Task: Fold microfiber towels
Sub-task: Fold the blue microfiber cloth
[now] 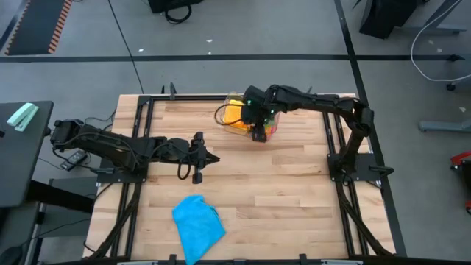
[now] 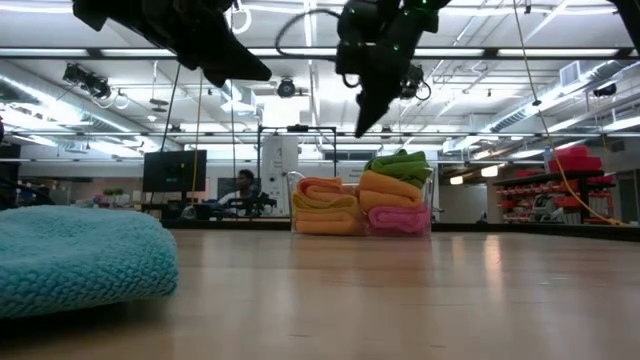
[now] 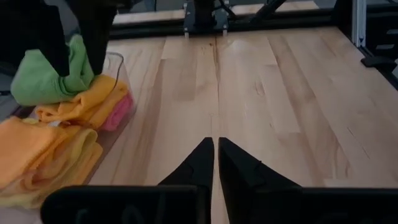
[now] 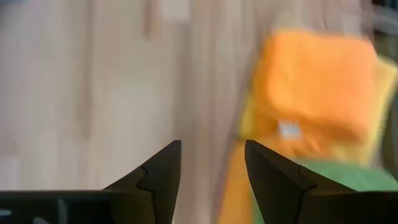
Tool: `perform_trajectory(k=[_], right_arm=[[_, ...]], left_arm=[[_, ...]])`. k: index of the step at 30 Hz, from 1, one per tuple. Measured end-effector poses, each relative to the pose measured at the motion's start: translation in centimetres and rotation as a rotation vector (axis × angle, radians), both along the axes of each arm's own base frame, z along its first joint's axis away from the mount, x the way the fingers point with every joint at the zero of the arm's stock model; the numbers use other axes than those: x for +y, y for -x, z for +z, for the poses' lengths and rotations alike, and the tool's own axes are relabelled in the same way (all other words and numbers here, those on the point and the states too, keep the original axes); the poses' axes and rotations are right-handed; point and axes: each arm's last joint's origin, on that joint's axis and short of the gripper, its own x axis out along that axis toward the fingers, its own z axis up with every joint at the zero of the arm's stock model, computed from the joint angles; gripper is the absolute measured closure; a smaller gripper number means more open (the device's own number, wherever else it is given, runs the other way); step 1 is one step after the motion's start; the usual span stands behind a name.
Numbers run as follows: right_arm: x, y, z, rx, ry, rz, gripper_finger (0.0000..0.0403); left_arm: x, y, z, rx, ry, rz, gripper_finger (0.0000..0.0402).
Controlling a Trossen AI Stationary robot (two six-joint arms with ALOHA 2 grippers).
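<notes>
A crumpled blue towel (image 1: 197, 224) lies on the wooden table near its front left; the low view shows the blue towel (image 2: 80, 260) close up. Folded towels stand in two stacks in a clear tray (image 3: 116, 61) at the table's far middle: orange and yellow ones (image 2: 325, 205), and a green one (image 2: 400, 162) on top of orange and pink. My right gripper (image 2: 364, 128) hangs open just above the green towel, pointing down, with nothing between its fingers (image 4: 155, 171). My left gripper (image 3: 215, 158) hovers shut above the table's middle left, holding nothing.
Black frame rails (image 1: 147, 99) run along the table's edges, and each arm's base stands at its side. Bare wood lies between the blue towel and the tray. A person (image 2: 243, 185) sits far off in the room behind the table.
</notes>
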Motion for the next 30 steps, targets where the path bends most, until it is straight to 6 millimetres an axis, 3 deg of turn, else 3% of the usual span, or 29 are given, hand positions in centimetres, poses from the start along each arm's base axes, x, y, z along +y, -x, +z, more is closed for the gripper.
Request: perform_trajectory(k=[6,15,22,30], right_arm=[[3.7,-1.9,-0.9,-0.097,-0.028,0.071,0.0224],[9.4,-3.2,-1.7,-0.157,-0.025,0.227,0.0224],[12.8,-3.1,-5.6,-0.209,-0.015,0.335,0.0225],[15.2,-2.4,-9.2,-0.285,-0.018,0.390,0.0225]], left_arm=[[-1.0,0.4,-0.6,0.063,0.079,-0.007,0.0375],[-3.2,0.8,-0.7,0.099,0.273,-0.109,0.0370],[-4.6,2.2,-2.3,0.330,0.536,-0.006,0.0353],[-6.5,3.4,-2.8,0.438,0.627,-0.019,0.0336]])
